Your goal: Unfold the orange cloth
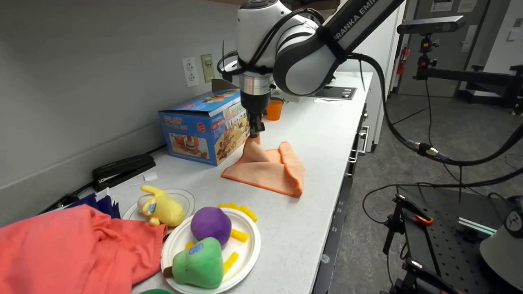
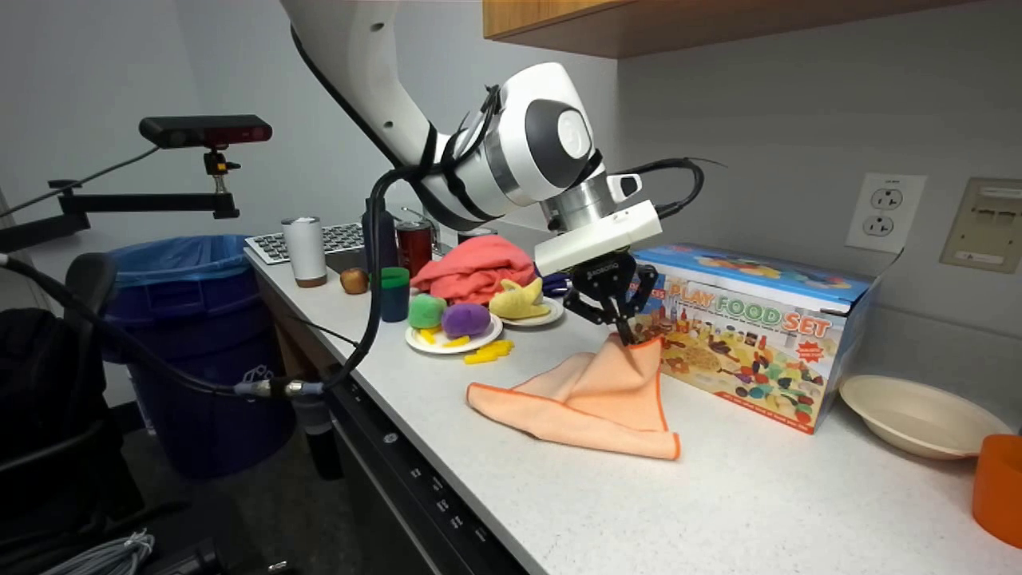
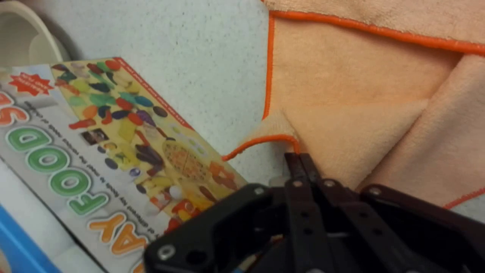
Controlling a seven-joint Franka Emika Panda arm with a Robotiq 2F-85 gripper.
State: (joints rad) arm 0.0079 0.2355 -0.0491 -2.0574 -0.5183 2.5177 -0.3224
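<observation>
The orange cloth, pale peach with a brighter orange hem, lies partly spread on the white counter in both exterior views [image 1: 263, 173] [image 2: 607, 391]. My gripper [image 1: 254, 135] is shut on its hem beside the blue box and holds that part raised in a peak. The gripper also shows in an exterior view [image 2: 626, 339]. In the wrist view the fingertips [image 3: 299, 155] are together with the orange hem running between them. There the cloth [image 3: 352, 79] has a fold across it, and a flap is turned over at the top. The far side of the cloth is rolled or folded over.
The blue play food box [image 1: 190, 139] [image 2: 742, 351] stands close beside the gripper against the wall. A plate [image 1: 249, 253] with plush toys and yellow sticks, and a coral fabric pile [image 1: 77, 253], are farther along. A beige bowl [image 2: 918, 411] and orange cup [image 2: 998, 491] stand beyond the box.
</observation>
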